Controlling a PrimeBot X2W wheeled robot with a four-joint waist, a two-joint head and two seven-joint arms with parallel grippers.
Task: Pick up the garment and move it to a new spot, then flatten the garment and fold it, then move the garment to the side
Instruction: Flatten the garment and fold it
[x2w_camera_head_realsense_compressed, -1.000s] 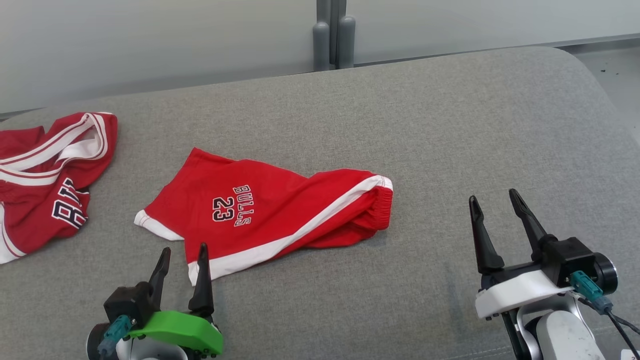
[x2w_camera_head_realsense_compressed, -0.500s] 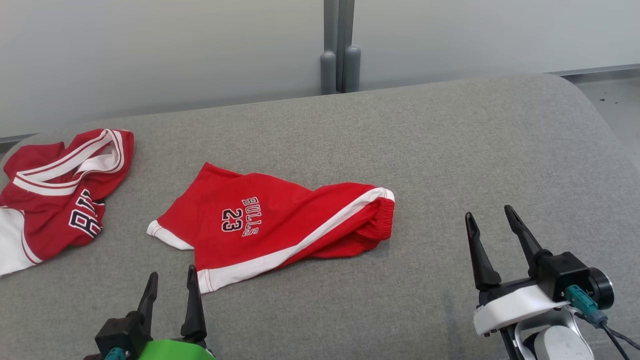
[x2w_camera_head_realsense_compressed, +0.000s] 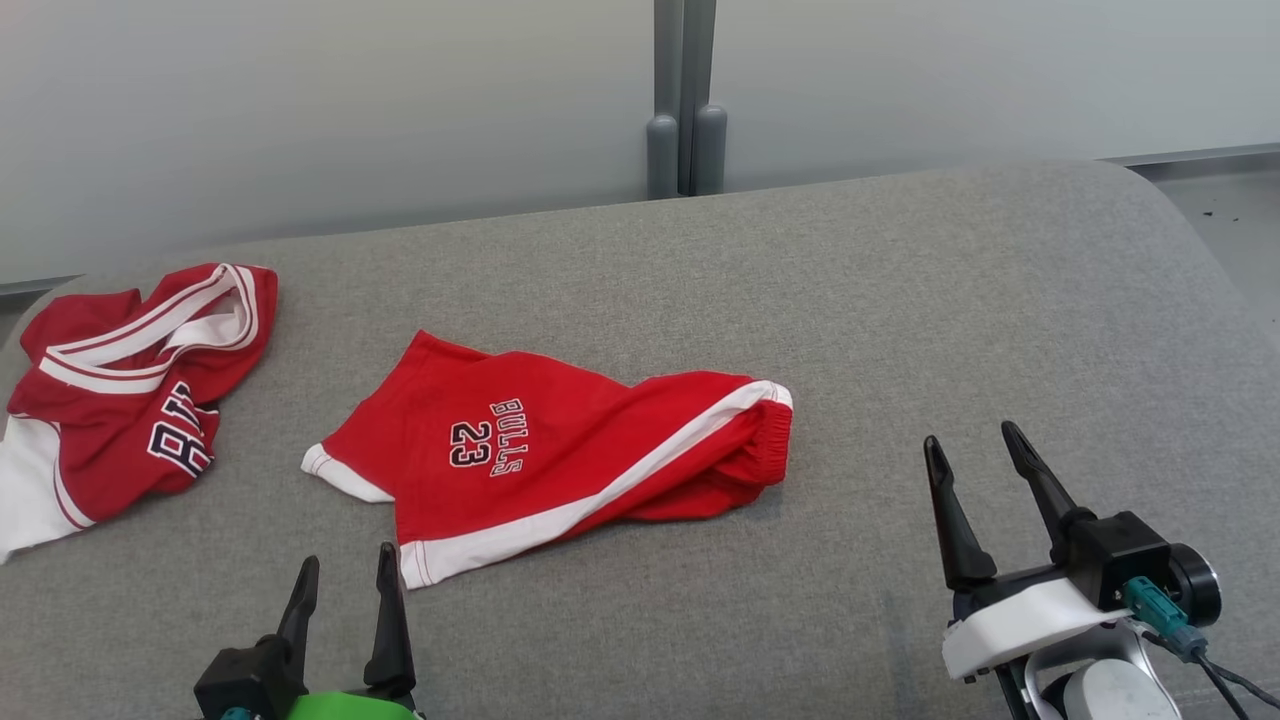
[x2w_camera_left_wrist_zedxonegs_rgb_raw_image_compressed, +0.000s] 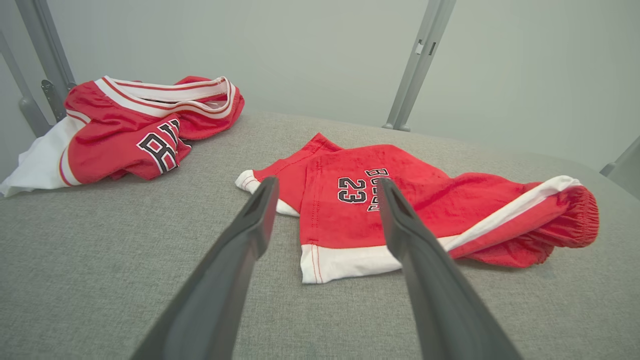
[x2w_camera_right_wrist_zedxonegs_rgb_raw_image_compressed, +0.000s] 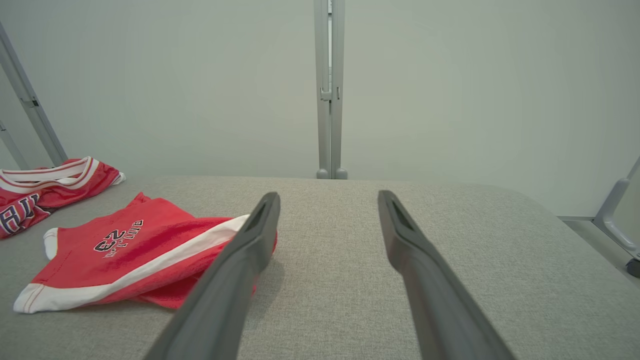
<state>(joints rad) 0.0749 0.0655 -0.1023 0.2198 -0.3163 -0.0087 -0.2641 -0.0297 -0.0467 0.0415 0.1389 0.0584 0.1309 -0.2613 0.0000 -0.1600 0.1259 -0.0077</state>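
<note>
Showing, from left, a spare jersey (x2w_camera_head_realsense_compressed: 120, 400), the left gripper (x2w_camera_head_realsense_compressed: 346, 556) drawn back from the hem of the red shorts (x2w_camera_head_realsense_compressed: 560, 460) lying on the grey cushion (x2w_camera_head_realsense_compressed: 900, 300), and the right gripper (x2w_camera_head_realsense_compressed: 971, 435) well apart, both with fingers spread and empty, so a fresh grasp probably follows.

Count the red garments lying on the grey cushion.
2. The red Bulls shorts lie near the middle of the cushion; the red jersey sits crumpled at its left end. Nothing seems to hide another.
</note>
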